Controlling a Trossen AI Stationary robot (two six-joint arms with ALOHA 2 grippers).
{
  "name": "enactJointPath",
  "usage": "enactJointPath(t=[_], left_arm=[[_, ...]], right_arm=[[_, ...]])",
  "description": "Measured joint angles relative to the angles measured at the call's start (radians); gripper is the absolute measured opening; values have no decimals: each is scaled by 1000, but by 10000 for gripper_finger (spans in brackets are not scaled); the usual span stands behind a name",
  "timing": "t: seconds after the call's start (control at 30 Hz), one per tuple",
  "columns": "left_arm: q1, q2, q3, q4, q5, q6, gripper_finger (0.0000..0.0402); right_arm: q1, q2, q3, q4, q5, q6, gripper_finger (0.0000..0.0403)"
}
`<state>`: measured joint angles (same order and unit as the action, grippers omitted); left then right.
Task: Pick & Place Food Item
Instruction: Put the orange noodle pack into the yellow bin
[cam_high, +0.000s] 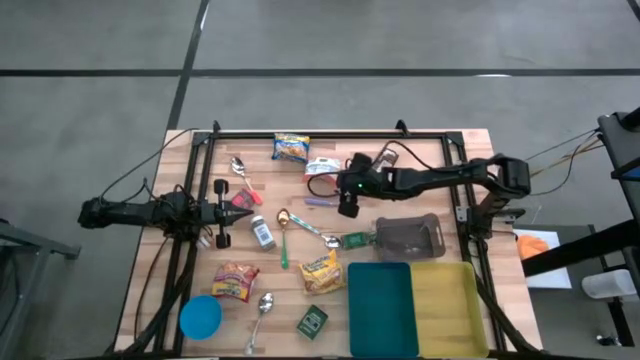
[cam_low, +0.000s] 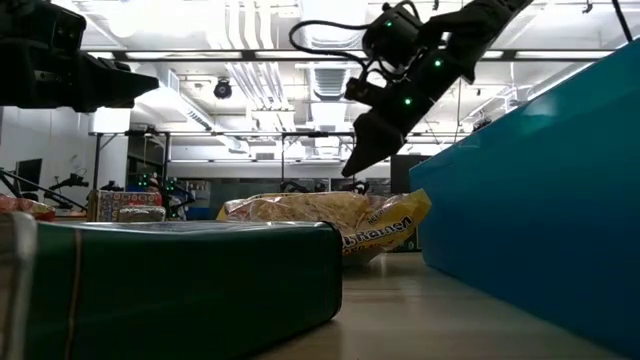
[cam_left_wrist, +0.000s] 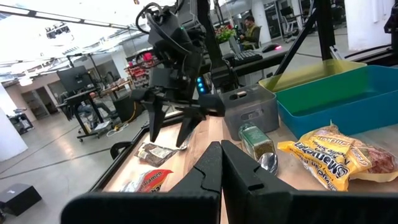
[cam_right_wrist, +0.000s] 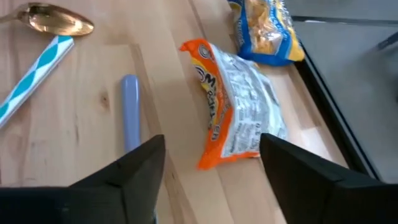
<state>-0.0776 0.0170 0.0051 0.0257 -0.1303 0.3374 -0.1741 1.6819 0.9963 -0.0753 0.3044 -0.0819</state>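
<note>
The wooden surface (cam_high: 420, 160) is big and holds lots of small things. Near its front edge sit two trays side by side, a blue tray (cam_high: 380, 308) and a yellow tray (cam_high: 450, 308). Just behind them is a grey box (cam_high: 410, 237).

The right arm reaches out over the back middle of the surface. Its right gripper (cam_right_wrist: 208, 152) hangs in the air above a white and orange snack bag (cam_right_wrist: 239, 121). The fingers (cam_right_wrist: 134, 165) are spread wide, one on each side of the bag, and hold nothing. The bag lies flat, not touched. A blue and yellow snack bag (cam_right_wrist: 264, 28) lies just beside it, and a purple pen (cam_right_wrist: 130, 112) lies on its other side.

The left arm waits at the left side of the surface. Its left gripper (cam_left_wrist: 221, 165) has its fingers pressed together with nothing in them.

I think this is the reaching step. Next the right gripper needs to go left and down, then close on the bag, lift it, and carry it over, maybe to a tray.
</note>
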Motion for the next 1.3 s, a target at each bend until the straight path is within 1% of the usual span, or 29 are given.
enactJointPath(t=[0.1, 0.2, 0.37, 0.5, 0.67, 0.77, 0.97, 1.3], left_arm=[[0, 0, 0, 0, 0, 0, 0], [0, 0, 0, 0, 0, 0, 0], [0, 0, 0, 0, 0, 1, 0], [0, 0, 0, 0, 0, 3, 0], [0, 0, 0, 0, 0, 3, 0], [0, 0, 0, 0, 0, 3, 0], [0, 0, 0, 0, 0, 3, 0], [0, 0, 0, 0, 0, 3, 0]], right_arm=[[-1, 23, 23, 1, -1, 14, 286], [-11, 53, 59, 3, 10, 47, 298], [-28, 128, 140, -10, 68, 80, 299], [-38, 195, 211, -95, 75, 142, 299], [-39, 258, 280, -188, 158, 163, 299], [-39, 281, 317, -234, 168, 165, 299], [-48, 317, 356, -290, 166, 184, 299], [-60, 337, 348, -288, 159, 188, 299]])
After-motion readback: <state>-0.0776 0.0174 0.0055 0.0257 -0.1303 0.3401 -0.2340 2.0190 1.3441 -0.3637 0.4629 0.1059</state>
